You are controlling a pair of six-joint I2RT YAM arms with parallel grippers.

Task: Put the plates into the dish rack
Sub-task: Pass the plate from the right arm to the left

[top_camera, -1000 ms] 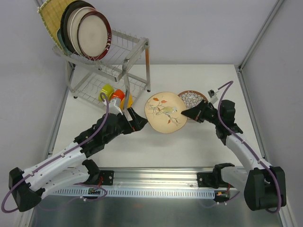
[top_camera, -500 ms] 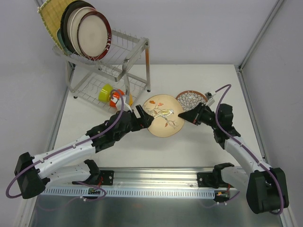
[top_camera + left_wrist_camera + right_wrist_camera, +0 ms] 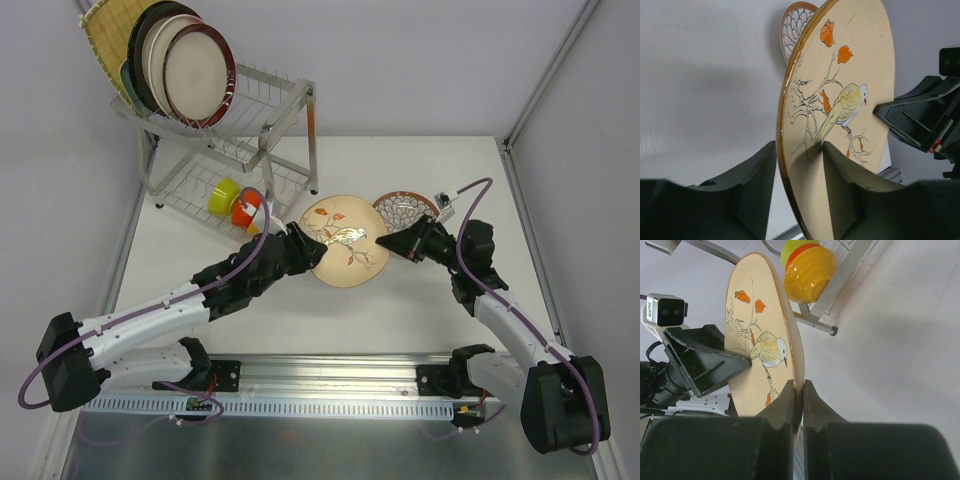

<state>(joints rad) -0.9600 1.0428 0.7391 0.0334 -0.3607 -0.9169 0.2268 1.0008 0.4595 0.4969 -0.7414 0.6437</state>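
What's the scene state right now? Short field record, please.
cream floral plate: tilted up on edge between both grippers
right gripper: shut on its right rim
left gripper: open, jaws either side of the left rim
petal-pattern plate: on the table just beyond it
dish rack: upright plates in the top tier, bowls in the lower tier

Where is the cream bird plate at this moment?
Top view: the cream bird plate is over mid-table, between the left gripper and right gripper, front-right of the dish rack, beside the petal-pattern plate.
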